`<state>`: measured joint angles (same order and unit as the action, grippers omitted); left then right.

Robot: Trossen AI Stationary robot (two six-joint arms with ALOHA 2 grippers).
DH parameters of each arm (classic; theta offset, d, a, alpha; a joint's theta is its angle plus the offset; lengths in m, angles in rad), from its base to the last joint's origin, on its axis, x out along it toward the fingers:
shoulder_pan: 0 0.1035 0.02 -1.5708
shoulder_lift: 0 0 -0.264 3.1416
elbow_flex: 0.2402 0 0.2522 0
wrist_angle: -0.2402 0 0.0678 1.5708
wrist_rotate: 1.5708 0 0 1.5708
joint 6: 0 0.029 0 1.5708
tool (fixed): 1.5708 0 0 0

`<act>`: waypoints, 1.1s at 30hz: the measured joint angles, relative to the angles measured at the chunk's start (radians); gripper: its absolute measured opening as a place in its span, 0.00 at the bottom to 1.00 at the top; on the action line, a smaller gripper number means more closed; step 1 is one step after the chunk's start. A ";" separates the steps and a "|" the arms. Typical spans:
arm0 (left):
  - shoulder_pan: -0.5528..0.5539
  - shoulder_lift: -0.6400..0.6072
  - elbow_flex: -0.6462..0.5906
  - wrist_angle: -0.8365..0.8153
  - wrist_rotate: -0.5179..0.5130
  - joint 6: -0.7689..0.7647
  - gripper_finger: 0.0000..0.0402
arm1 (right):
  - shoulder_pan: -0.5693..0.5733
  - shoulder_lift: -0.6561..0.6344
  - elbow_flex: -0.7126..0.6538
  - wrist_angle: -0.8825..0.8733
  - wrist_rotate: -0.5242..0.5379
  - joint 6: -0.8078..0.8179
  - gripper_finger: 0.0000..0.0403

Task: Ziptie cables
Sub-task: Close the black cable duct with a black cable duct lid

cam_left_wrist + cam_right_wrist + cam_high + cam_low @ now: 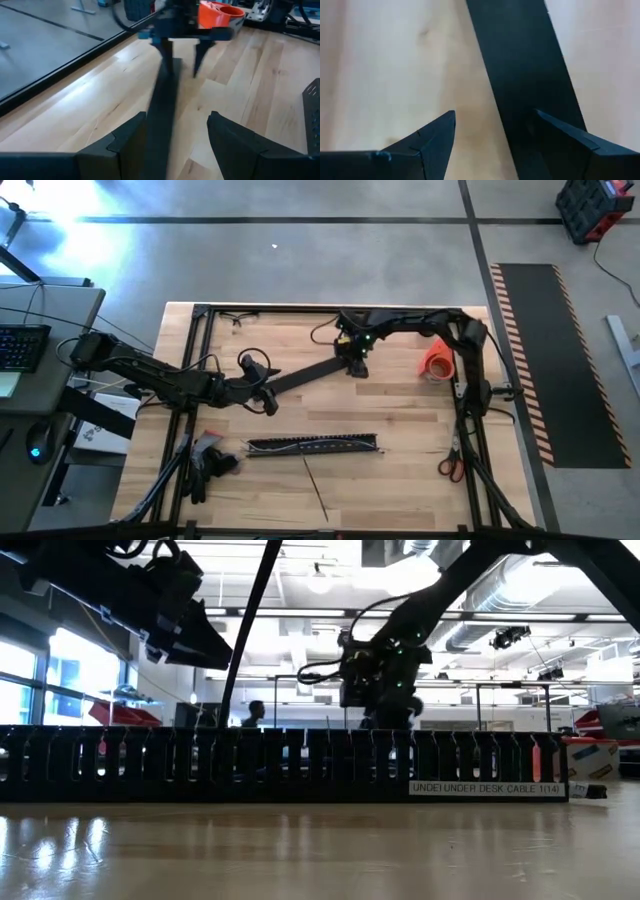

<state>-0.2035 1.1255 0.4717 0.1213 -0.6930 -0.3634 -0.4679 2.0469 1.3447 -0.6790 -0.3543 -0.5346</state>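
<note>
Wooden desk (400,430) carrying a slotted black tray (313,446) with the cables (300,444) lying along it near the front edge; left hand (268,402) part open above one end of a long black strip (305,378), right hand (357,367) spread over its other end.

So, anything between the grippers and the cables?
No obstacle on the table. But the left gripper is part open above a flat black strip, right gripper open at its far end; the cables lie along the slotted strip.
</note>
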 joint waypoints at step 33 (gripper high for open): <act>-0.014 0.001 0.000 0.002 0.002 0.016 0.47 | 0.072 -0.021 -0.240 0.555 0.008 -0.023 0.62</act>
<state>-0.2180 1.1263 0.4717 0.1232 -0.6905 -0.3470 -0.3959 2.0262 1.1046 -0.1237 -0.3463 -0.5576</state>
